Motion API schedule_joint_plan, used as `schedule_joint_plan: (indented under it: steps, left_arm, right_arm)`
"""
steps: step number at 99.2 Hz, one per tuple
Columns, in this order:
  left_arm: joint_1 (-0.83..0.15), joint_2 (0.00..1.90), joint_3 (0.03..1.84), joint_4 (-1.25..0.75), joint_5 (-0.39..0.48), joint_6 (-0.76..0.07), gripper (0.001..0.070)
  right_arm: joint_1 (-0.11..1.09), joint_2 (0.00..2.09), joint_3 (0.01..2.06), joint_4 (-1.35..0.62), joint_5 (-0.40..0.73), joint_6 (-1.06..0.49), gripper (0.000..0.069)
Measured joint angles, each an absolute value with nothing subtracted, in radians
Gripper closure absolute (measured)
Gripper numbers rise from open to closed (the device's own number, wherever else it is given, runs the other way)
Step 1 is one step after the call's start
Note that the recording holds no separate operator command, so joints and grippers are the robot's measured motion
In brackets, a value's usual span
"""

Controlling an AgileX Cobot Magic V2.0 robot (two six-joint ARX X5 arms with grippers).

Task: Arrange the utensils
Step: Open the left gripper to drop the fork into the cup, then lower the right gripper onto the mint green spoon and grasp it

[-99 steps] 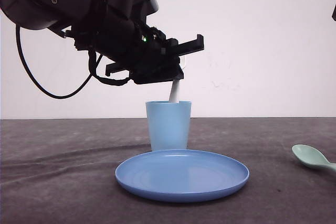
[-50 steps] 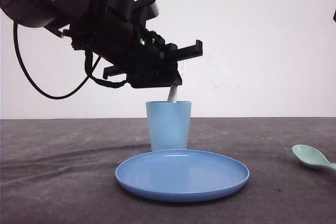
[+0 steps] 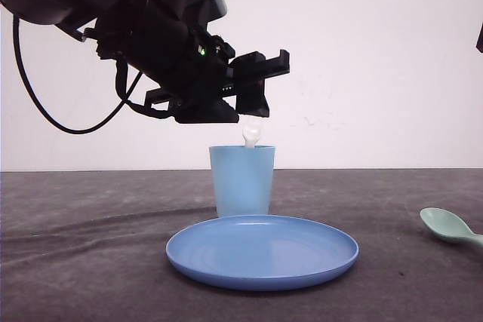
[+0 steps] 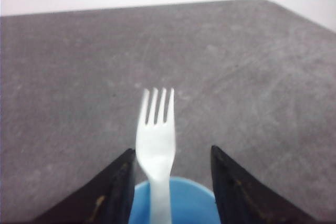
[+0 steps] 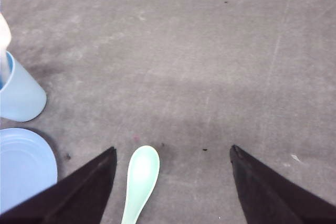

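Front view: the left gripper [image 3: 253, 96] hangs just above the light blue cup [image 3: 242, 180], and the white fork [image 3: 250, 135] stands in that cup, its top poking over the rim. A gap shows between the fingers and the fork, so by my read it is released. The cup sits behind the blue plate [image 3: 262, 253] on the dark surface [image 3: 90, 262]. Well off to the right lies the mint-green spoon [image 3: 450, 227], flat on the surface.

Left wrist view: the fork [image 4: 155, 145] rises tines-up out of the cup [image 4: 181, 205], between the two fingers [image 4: 118, 184]. They are spread wide and touch nothing, gripping nothing.

Right wrist view: the right gripper [image 5: 170, 192] hovers over the spoon [image 5: 140, 180], fingers wide apart and empty, the spoon bowl lying between them. The cup [image 5: 18, 95] and plate [image 5: 23, 163] sit off to one side.

Fork step looks finished. Spoon next, I'd judge: the right arm needs to drop, close on the spoon, then carry it to the cup, with the left arm clearing the way first.
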State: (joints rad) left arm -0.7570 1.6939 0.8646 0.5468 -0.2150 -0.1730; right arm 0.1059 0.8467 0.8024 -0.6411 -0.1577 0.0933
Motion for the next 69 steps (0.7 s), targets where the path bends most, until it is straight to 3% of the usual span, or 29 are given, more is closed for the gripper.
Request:
schedule_joint_plan:
  steps: [28, 69]
  left_arm:
    - [-0.757, 1.438, 0.865, 0.366, -0.234, -0.172, 0.0443]
    - [-0.76, 0.987, 0.865, -0.278, -0.237, -0.173, 0.0443]
  right_arm:
    - [0.184, 0.866, 0.802, -0.718, -0.157, 0.151, 0.0277]
    - [0.381, 1.078, 0.794, -0.831, -0.075, 0.28, 0.028]
